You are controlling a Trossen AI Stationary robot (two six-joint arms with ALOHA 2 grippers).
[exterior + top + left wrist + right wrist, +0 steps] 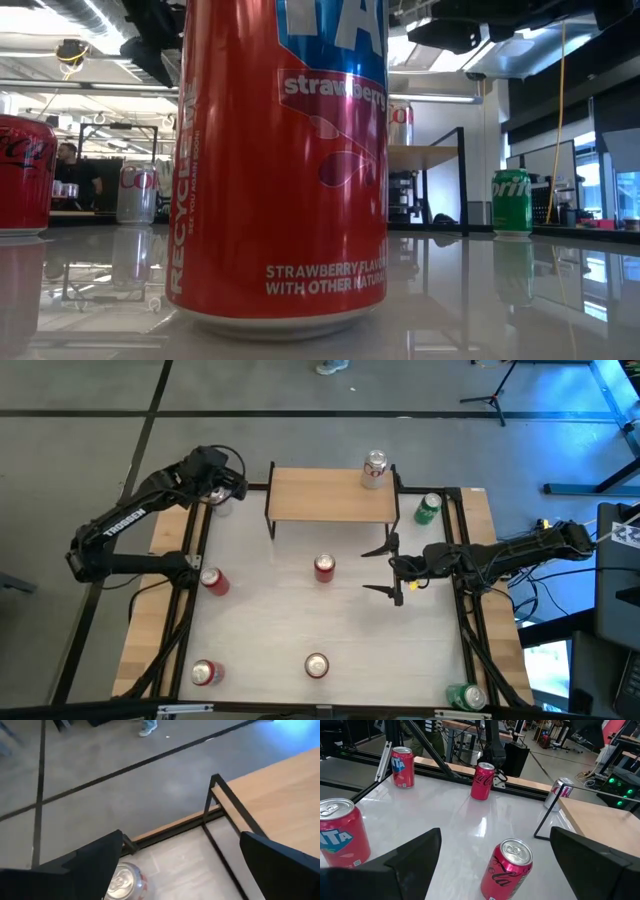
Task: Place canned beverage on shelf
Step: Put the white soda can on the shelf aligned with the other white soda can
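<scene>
While your left pincer [222,488] hangs spread wide over a silver can [221,501] at the worktop's [270,610] far left corner, your right pincer [387,569] waits just as wide open, holding nothing, right of a red cola can [324,568] at mid-worktop. The shelf [330,493] sits at the far edge: a flat rectangular light-wood top on thin black metal legs. A silver can with red lettering [374,469] already stands on its right end, and a green Sprite can [428,509] stands on the worktop just right of it. The worktop is smooth, glossy white and mirrors the cylinders. In the low view a red strawberry soda can [280,160] fills the middle, top cut off, hiding most of the shelf. Your left wrist view shows the silver can's lid [124,881] and some of its side, partly behind a finger [85,867].
</scene>
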